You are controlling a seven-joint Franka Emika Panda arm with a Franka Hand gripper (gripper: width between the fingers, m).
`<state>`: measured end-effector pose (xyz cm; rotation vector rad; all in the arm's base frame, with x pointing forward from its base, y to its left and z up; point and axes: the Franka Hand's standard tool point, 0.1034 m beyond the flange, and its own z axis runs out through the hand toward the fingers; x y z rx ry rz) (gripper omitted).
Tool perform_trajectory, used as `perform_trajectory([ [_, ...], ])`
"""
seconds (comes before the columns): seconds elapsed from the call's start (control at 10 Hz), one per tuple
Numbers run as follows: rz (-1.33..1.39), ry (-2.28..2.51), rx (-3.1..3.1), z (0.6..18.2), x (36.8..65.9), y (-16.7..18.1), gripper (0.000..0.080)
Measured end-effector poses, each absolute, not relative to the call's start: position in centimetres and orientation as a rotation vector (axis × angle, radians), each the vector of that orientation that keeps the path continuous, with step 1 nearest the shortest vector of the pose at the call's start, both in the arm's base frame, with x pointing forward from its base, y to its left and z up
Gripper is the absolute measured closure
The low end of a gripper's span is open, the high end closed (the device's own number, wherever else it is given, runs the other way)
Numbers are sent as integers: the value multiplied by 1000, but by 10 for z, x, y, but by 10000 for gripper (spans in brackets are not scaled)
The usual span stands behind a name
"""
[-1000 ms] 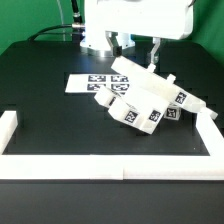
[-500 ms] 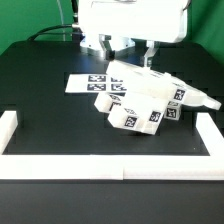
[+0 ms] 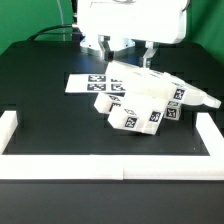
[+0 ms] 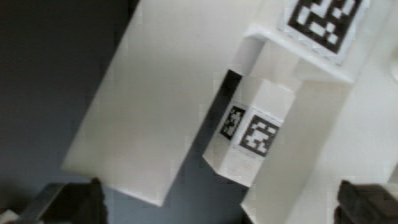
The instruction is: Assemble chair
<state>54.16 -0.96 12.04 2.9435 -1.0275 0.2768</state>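
1. Arm (image 3: pixel 130 18) comes down from the top of the exterior view over the back half of the black counter (image 3: pixel 40 95), wrist turned straight down.
2. The gripper (image 3: pixel 129 50) hangs just above the chair (image 3: pixel 145 98). Its jaws are spread wide and pinch nothing. One finger (image 3: pixel 108 45) shows on the exterior view's left, the other on the right.
3. In the wrist view the gripper (image 4: pixel 217 198) shows only two dark fingertips (image 4: pixel 71 195) at the frame's corners, with the white chair (image 4: pixel 160 110) filling the space between them.
4. From the exterior view's left: a white border rail (image 3: pixel 10 125), then the marker board (image 3: pixel 88 82) flat on the counter, then the chair just right of centre, its left blocks overlapping the board's edge.
5. The chair lies as a tilted cluster of chunky pieces. Its long axis runs from back-left to front-right in the exterior view. A flat panel slopes down that way, and its right end is near the right-hand rail.
6. Square black-and-white tags (image 3: pixel 152 117) sit on the chair's front faces, and the wrist view shows more tags (image 4: pixel 262 135) close up. They are patterns only.
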Motion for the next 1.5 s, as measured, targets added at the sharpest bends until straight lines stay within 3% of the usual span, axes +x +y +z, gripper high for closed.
perform_trajectory([
  [0.6, 323, -980, 2895, 99, 536, -28, 151],
  [1.2, 379, -964, 2883, 101, 541, -35, 151],
  [1.5, 362, -994, 2910, 114, 542, -32, 151],
])
